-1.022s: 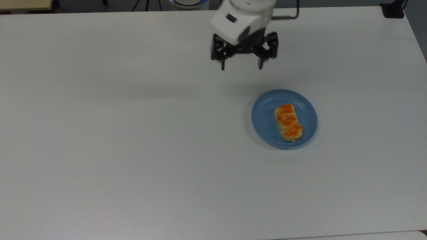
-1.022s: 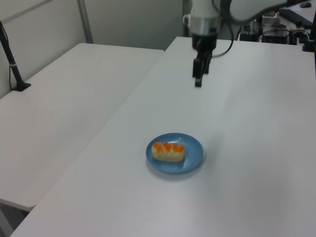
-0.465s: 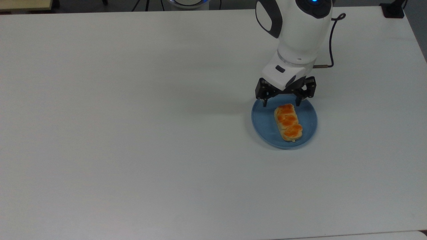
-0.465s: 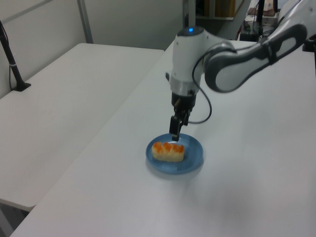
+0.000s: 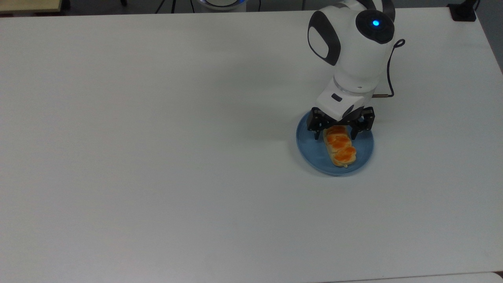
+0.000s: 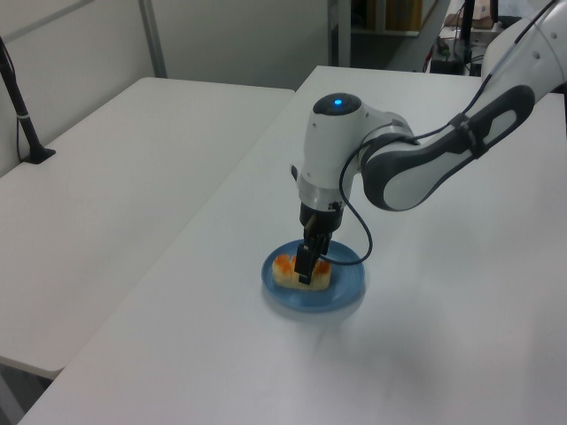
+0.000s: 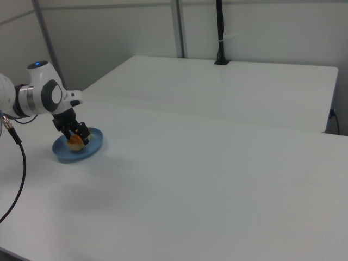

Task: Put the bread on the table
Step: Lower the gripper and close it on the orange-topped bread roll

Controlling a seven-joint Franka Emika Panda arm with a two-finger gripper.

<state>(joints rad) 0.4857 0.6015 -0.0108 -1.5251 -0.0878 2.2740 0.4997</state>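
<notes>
The bread [image 5: 340, 149], a pale loaf with orange-brown bumps, lies on a round blue plate [image 5: 360, 159] on the white table [image 5: 157, 157]. My gripper [image 5: 335, 135] is open and has come down over the loaf's far end, one finger on each side of it. In the left view the gripper [image 6: 306, 272] stands upright in front of the bread [image 6: 285, 268] and hides its middle. The right view shows the gripper [image 7: 75, 134] over the bread [image 7: 75, 141] on the plate [image 7: 79, 152].
The arm's white body [image 5: 353, 47] and a thin black cable [image 5: 391, 70] hang above the plate's far side. A second white table [image 6: 115, 195] adjoins along the left view's left. A black post [image 7: 220, 32] stands on the far table.
The gripper has come from high over the table's far side down onto the plate. Its open fingers now straddle the bread's far end. The bread and plate have not moved.
</notes>
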